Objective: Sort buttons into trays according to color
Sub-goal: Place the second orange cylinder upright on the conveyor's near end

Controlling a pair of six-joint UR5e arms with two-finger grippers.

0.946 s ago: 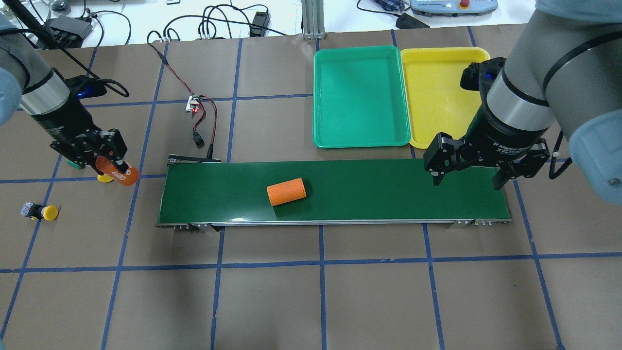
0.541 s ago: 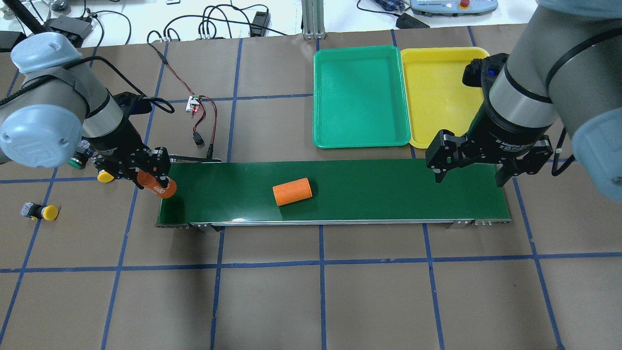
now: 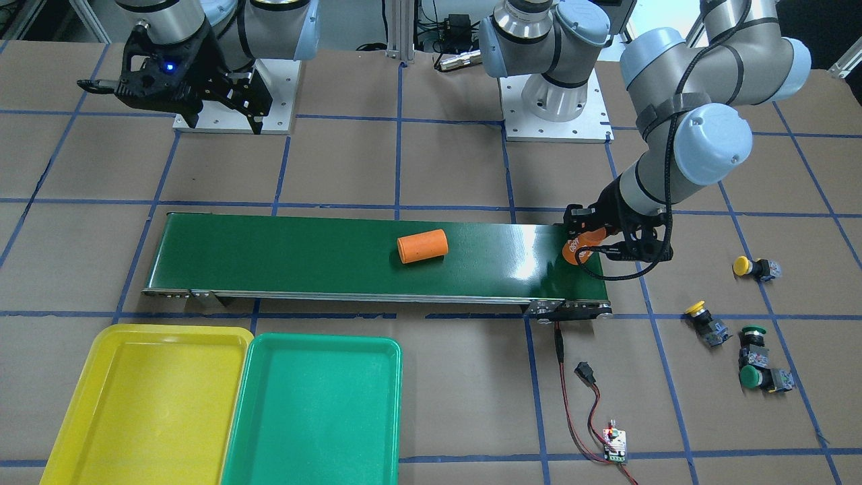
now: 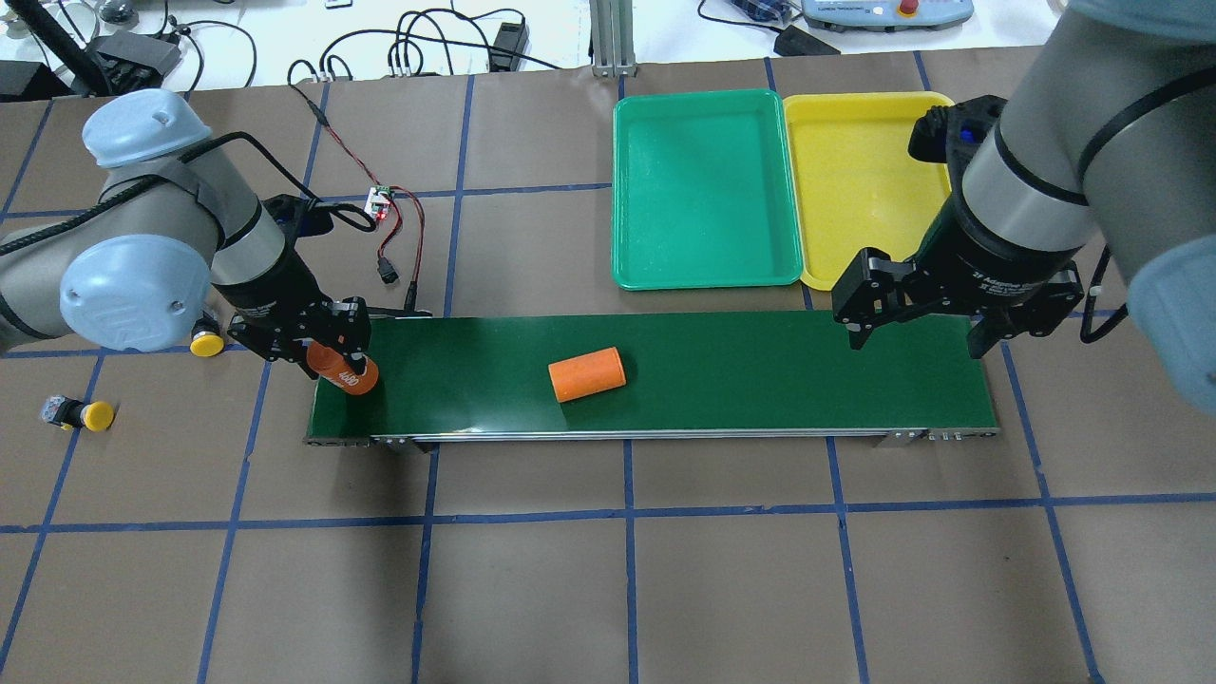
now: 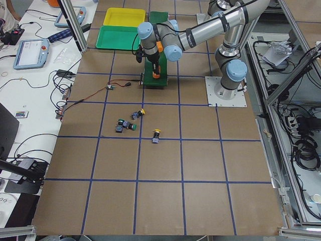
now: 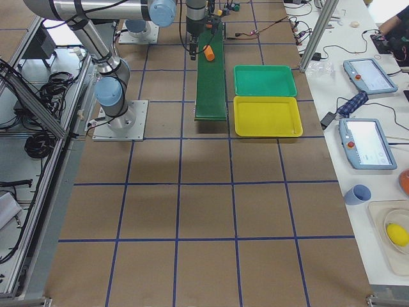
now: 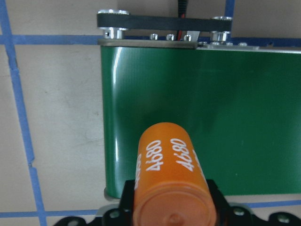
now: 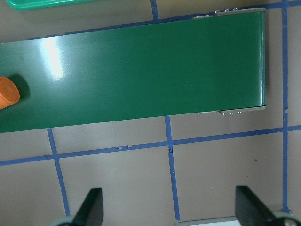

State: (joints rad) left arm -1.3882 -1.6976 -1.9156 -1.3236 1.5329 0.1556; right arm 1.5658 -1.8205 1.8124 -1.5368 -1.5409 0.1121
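Note:
Two yellow buttons and two green buttons lie on the paper beyond the belt's end, all apart from both grippers. In the overhead view only the yellow buttons show. The green tray and the yellow tray lie side by side, both bare. My left gripper is shut on an orange cylinder marked 4680, over the belt's left end. My right gripper hangs open above the belt's right end.
The dark-green conveyor belt runs across the middle, with a loose orange cylinder lying on it. A small circuit board with red and black wires sits behind the belt's left end. Cables line the far table edge.
My left arm has swung right, carrying the orange cylinder from beside the buttons to over the belt's left end. The loose cylinder has drifted right along the belt. The right gripper barely moved.

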